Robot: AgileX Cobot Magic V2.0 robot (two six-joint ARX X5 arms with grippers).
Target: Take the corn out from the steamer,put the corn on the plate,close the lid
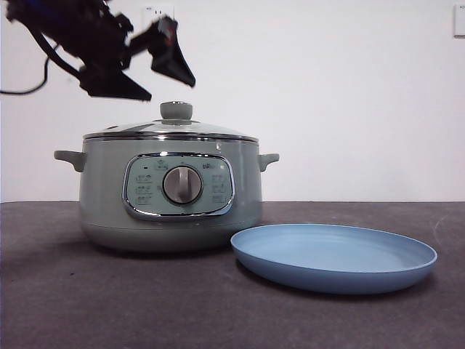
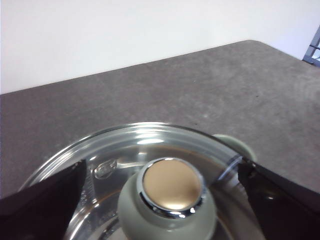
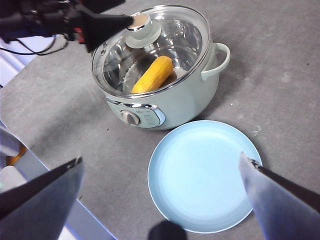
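now our left gripper point(image 1: 156, 76) has its jaws spread wide, one to either side of and just above the knob point(image 2: 170, 192) of the lid point(image 1: 171, 131), which sits shut on the steamer point(image 1: 171, 196). under the glass the corn point(image 3: 152, 74) lies with its long axis slanting across the pot. our right gripper point(image 3: 160, 200), jaws also wide apart, hovers high over the plate point(image 3: 202, 172), well away, so the lid falls to the left.

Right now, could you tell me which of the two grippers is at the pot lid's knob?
The left gripper, open, hangs just above the knob; the right gripper, also open, is high above the blue plate.
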